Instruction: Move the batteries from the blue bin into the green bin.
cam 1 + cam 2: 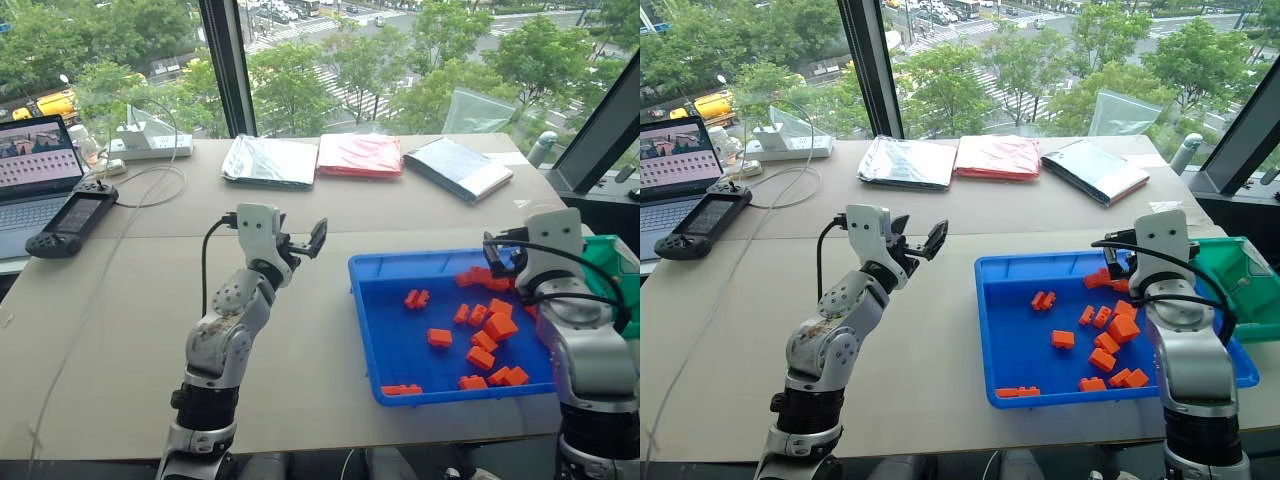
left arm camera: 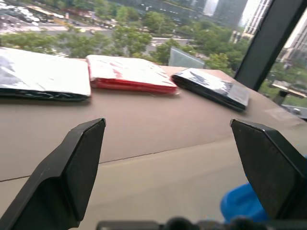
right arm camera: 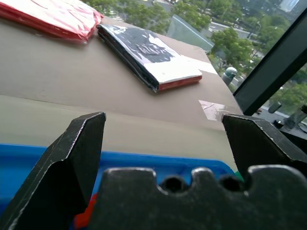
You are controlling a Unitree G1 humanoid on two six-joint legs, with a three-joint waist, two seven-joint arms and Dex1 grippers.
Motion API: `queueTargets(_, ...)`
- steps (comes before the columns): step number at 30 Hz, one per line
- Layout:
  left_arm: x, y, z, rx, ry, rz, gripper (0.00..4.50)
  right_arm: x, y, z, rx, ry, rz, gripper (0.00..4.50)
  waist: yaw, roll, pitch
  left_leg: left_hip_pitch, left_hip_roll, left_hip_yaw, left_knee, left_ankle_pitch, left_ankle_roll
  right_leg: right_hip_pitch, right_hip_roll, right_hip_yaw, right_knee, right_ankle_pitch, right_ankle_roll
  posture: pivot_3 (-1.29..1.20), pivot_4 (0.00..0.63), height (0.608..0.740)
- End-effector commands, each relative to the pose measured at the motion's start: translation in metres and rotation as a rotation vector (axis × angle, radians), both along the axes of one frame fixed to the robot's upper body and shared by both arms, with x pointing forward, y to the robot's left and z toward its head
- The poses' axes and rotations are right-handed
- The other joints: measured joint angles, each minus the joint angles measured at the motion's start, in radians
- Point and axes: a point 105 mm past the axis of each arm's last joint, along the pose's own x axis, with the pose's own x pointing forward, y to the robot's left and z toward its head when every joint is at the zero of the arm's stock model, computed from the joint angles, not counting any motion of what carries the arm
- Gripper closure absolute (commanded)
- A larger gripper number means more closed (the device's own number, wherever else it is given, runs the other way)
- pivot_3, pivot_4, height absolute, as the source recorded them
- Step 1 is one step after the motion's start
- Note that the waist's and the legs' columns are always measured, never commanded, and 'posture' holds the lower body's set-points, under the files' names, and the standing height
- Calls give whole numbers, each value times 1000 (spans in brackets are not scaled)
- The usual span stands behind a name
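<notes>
The blue bin (image 1: 395, 345) lies on the table at the front right. Several orange batteries (image 1: 488, 326) are scattered in its right half, and one lies by the near wall (image 1: 401, 389). The green bin (image 1: 1232, 272) stands just right of it, partly hidden behind my right arm. My right gripper (image 3: 163, 119) is open and empty, raised over the blue bin's far right part and pointing level across the table. My left gripper (image 1: 305, 245) is open and empty too, held above bare table left of the blue bin.
At the back lie a silver packet (image 1: 270, 160), a red packet (image 1: 360, 155) and a black-and-white packet (image 1: 460, 168). A laptop (image 1: 30, 165), a handheld controller (image 1: 70, 220), a power strip (image 1: 150, 147) and loose cables sit far left. A window frame borders the table's back.
</notes>
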Motion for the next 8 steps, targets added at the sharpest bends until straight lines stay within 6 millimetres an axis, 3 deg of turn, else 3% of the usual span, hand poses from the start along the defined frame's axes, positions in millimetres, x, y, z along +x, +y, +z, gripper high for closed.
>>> queueTargets(1,-2,9,15,-24,-53,85,0,1,2,21,-51,-94,-10,21,0,0,0,0,0,0,0,0,0,0,0,0,-1,0,0,0,150,740)
queueTargets(8,-6,14,23,-8,-72,114,0,13,7,12,-62,-62,13,21,-1,0,0,2,-1,0,0,0,0,2,0,-1,-2,0,0,0,150,740)
